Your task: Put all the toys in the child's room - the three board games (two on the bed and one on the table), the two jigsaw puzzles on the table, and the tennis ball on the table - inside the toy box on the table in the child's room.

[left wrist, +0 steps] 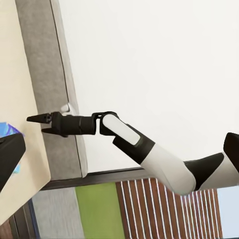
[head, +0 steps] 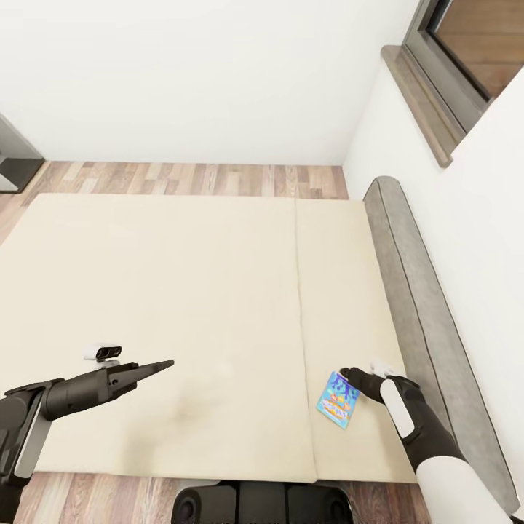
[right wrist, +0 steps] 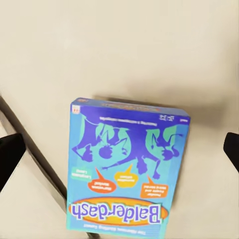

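A small blue board game [head: 339, 400] with orange print lies flat on the bed [head: 182, 291], on the narrow right panel near the front edge. My right gripper [head: 351, 377] hovers at the box's far corner and is open. In the right wrist view the box [right wrist: 127, 169], lettered Balderdash, lies on the mattress, with one fingertip at each side edge of that view and well clear of it. My left gripper [head: 164, 364] is held over the wide left panel, open and empty, pointing toward the seam. The left wrist view looks across at the right gripper [left wrist: 36, 125] and an edge of the box [left wrist: 9, 130].
A grey padded board [head: 422, 306] runs along the bed's right side against the white wall. Above it is a window sill [head: 426, 102]. Wood-plank floor [head: 189, 178] shows beyond the bed, and a dark piece of furniture [head: 13, 156] stands at the far left.
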Robot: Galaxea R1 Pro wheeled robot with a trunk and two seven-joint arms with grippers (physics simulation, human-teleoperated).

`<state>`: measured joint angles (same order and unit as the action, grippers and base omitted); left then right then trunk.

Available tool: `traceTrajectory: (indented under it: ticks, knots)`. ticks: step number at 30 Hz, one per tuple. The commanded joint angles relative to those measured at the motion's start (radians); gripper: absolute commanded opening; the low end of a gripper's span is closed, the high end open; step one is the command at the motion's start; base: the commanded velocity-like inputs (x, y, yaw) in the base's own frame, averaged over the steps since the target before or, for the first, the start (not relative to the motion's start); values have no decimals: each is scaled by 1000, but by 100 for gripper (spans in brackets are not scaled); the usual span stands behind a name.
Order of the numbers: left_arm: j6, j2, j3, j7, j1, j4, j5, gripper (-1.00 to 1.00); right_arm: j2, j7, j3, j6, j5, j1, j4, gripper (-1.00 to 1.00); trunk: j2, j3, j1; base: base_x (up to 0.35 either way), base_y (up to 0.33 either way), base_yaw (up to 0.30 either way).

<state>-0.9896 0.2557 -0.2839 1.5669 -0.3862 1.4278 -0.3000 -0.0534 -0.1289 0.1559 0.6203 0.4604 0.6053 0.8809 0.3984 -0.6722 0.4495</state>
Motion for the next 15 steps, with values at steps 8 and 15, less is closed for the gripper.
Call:
traceTrajectory:
  ticks: [8,15]
  knots:
    - [-11,1,-1,4,0,0,0,100,-3,33,6,1,9,31,-9,100,2,-14,0,0,0,0]
    - [-11,1,0,4,0,0,-1,100,-3,39,8,-1,6,51,-23,100,2,-26,0,0,0,0]
